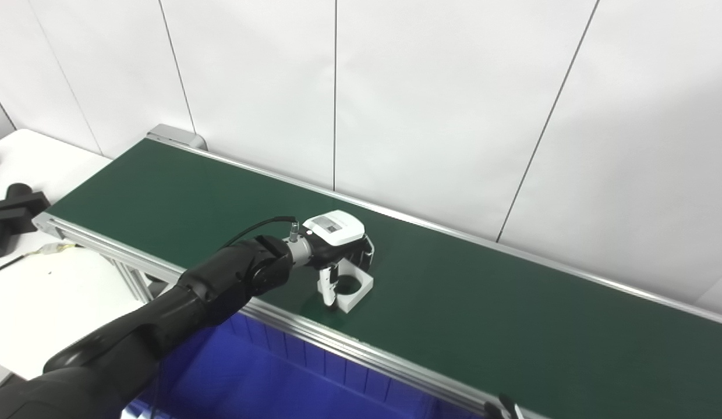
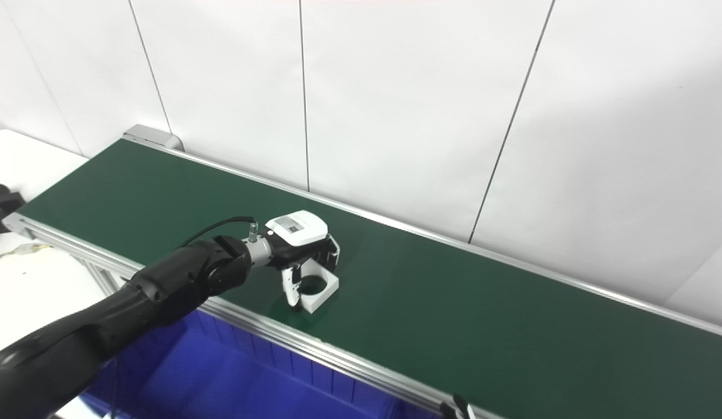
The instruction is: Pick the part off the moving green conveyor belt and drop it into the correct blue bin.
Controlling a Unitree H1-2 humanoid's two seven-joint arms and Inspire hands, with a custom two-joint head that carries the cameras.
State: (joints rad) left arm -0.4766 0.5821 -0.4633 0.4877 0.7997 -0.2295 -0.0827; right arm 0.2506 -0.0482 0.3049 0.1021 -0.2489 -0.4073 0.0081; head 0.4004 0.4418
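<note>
A white block-shaped part with a round hole (image 1: 354, 289) lies on the green conveyor belt (image 1: 501, 314), close to its near edge. My left hand (image 1: 338, 247) reaches over it from the left. The thumb (image 1: 327, 289) presses down against the part's near left side and the fingers (image 1: 368, 251) curl around its far side, so the hand is closed on the part. The part still rests on the belt. It also shows in the right eye view (image 2: 319, 289). Only the tips of my right hand are in sight, at the bottom edge.
A blue bin (image 1: 268, 372) sits below the belt's near aluminium rail (image 1: 349, 343), under my left forearm. A white table (image 1: 41, 297) at the left carries black parts (image 1: 11, 212) and a cable. A white panelled wall runs behind the belt.
</note>
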